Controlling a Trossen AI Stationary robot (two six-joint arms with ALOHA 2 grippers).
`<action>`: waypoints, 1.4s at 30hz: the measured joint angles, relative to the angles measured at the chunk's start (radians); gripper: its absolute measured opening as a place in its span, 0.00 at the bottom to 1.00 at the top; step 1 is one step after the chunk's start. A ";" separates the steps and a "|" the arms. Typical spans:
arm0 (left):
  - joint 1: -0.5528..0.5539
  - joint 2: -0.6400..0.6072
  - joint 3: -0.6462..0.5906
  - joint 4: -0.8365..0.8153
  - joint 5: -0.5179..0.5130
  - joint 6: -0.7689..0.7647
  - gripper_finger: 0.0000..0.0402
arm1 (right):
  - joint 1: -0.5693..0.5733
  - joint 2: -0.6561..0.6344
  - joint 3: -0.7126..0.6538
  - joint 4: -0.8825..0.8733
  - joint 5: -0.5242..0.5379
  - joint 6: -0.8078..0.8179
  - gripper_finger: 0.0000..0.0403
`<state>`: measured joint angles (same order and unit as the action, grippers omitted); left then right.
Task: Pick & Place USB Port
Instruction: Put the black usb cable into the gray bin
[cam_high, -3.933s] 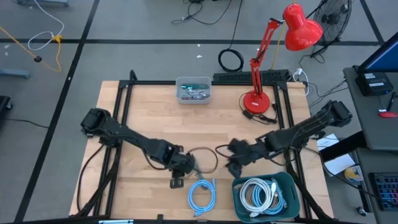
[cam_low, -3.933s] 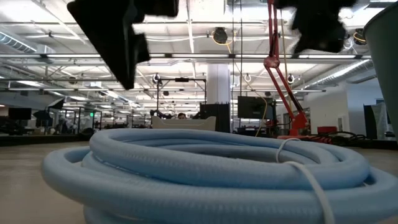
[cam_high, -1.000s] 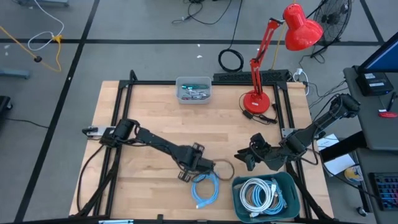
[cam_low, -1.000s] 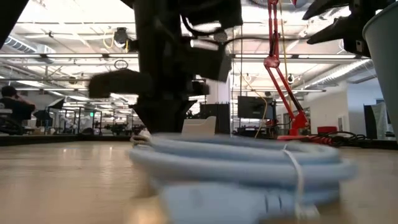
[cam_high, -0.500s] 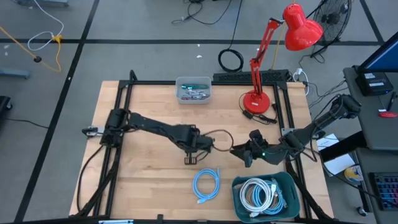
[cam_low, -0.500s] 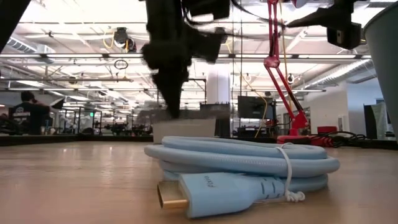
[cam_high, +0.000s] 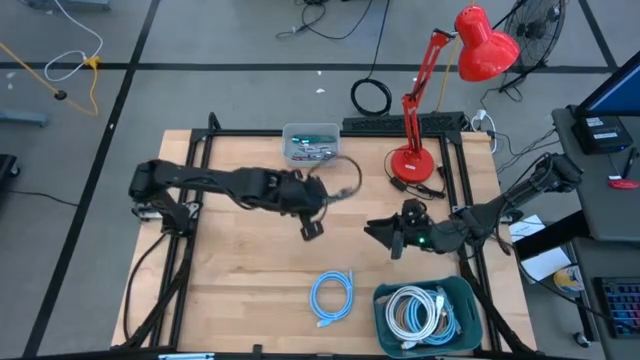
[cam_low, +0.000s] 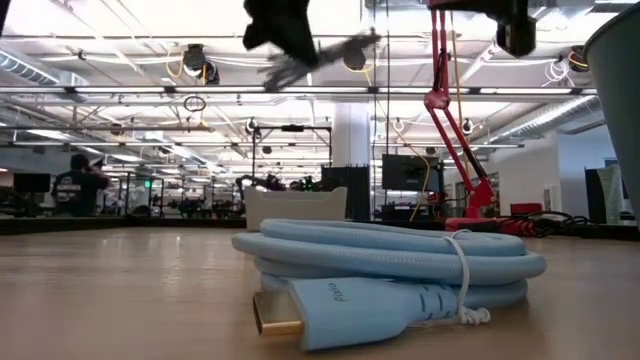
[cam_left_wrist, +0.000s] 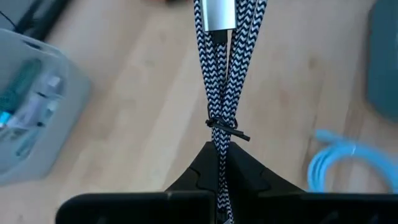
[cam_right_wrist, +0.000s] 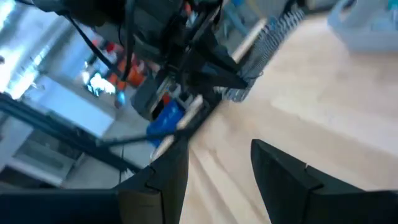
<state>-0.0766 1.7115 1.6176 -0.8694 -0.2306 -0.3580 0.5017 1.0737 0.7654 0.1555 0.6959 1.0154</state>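
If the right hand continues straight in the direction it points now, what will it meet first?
The open right hand points across the table toward the left hand, which holds the braided cable. It would probably meet those first, though relative height is unclear.

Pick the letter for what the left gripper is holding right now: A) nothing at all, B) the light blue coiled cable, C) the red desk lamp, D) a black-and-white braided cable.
D: in the left wrist view the left gripper is shut on the black-and-white braided cable, while the light blue coiled cable lies on the table.
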 joint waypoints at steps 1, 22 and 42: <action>0.004 -0.018 0.000 0.020 -0.005 -0.012 0.02 | -0.002 0.000 0.000 0.026 0.019 -0.022 0.42; 0.029 -0.101 0.001 0.236 0.018 -0.014 0.02 | -0.142 0.068 0.000 0.425 -0.044 -0.294 0.42; 0.757 0.128 0.018 0.148 0.491 0.125 0.02 | -0.128 0.037 0.000 0.378 -0.170 -0.266 0.42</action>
<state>0.6806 1.8399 1.6352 -0.7212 0.2600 -0.2327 0.3733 1.1103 0.7654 0.5336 0.5264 0.7496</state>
